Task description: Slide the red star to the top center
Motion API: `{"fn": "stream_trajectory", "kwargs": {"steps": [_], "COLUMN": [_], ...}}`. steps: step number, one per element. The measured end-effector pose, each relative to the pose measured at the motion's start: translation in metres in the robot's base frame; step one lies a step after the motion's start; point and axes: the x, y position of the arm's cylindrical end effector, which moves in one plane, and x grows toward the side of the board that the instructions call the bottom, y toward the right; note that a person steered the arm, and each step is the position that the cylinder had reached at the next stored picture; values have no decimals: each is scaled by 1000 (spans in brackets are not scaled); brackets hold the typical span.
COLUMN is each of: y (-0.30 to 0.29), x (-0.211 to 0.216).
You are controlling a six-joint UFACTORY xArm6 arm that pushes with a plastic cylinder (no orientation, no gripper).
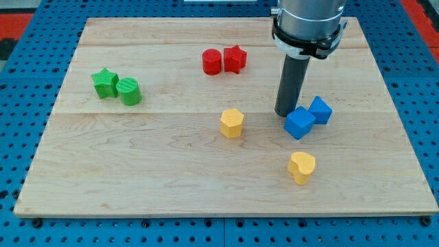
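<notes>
The red star (235, 59) lies near the view's top centre of the wooden board (137, 165), touching a red cylinder (212, 61) on its left. My tip (286, 113) is down at the board, to the lower right of the red star and well apart from it. The tip stands right beside a blue block (299, 123), at that block's upper left.
A second blue block (320, 110) touches the first on its right. A yellow hexagon (232, 123) lies at mid-board. A yellow heart (302, 167) lies lower right. A green star (105, 83) and green cylinder (128, 91) sit together at the left.
</notes>
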Motion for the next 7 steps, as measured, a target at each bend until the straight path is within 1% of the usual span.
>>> {"fn": "stream_trajectory", "kwargs": {"steps": [2,3,4,5,7], "y": [-1,-49,-94,-76,-33], "x": [-1,-27,-62,-116,-148]}}
